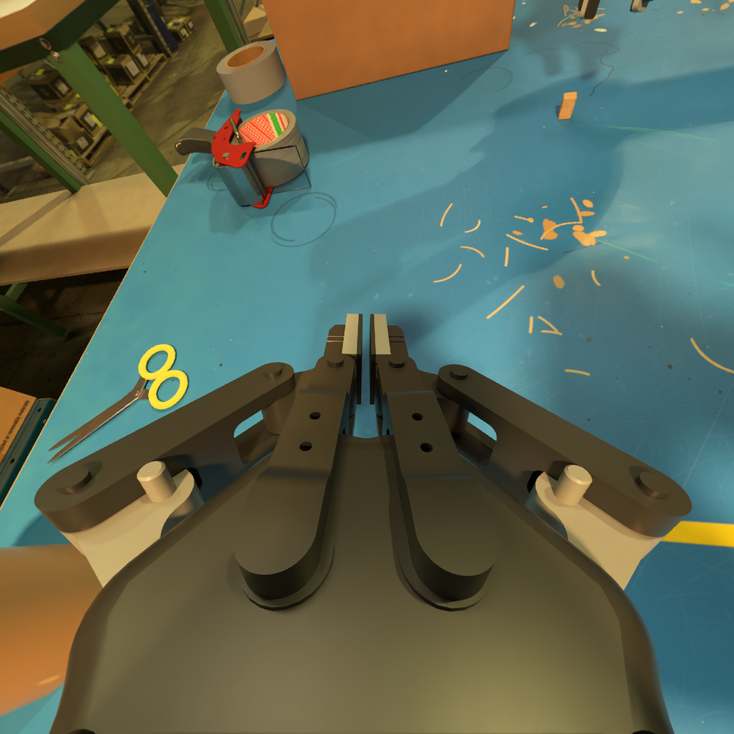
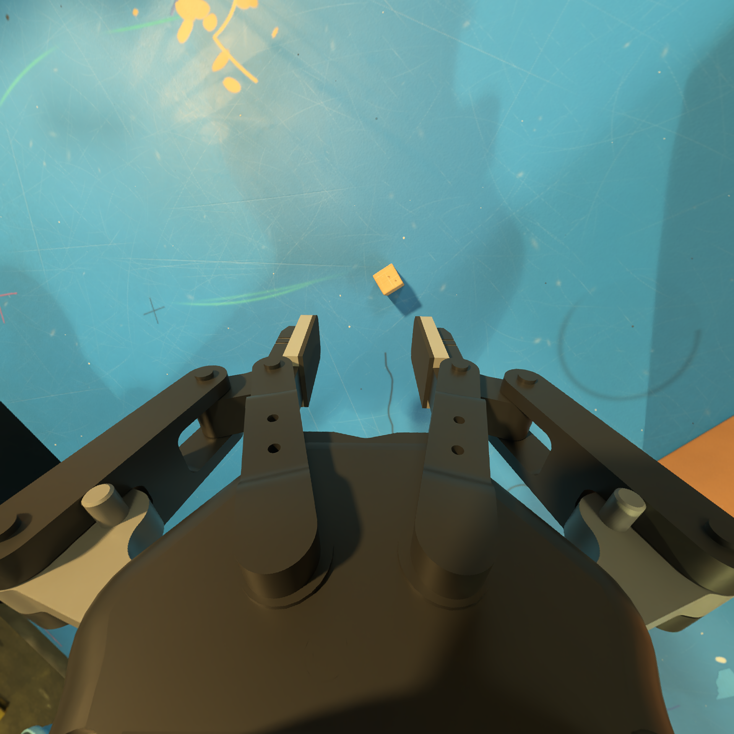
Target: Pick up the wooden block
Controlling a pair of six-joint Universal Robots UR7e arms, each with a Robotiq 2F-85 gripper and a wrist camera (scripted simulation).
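The wooden block point(image 2: 388, 279) is small and light tan. It stands on the blue table, seen from above in the right wrist view, just beyond my right gripper's fingertips and slightly right of centre. My right gripper point(image 2: 365, 323) is open and empty, above the table. In the left wrist view the block point(image 1: 567, 105) stands upright far off at the upper right. My left gripper point(image 1: 366, 317) is shut and empty, well above the table, far from the block.
In the left wrist view a large brown box point(image 1: 389, 39), a grey tape roll point(image 1: 251, 71) and a red tape dispenser point(image 1: 254, 151) stand at the back left. Yellow-handled scissors point(image 1: 131, 397) lie near the table's left edge. Orange paint marks point(image 1: 556, 246) spot the blue table point(image 1: 278, 298).
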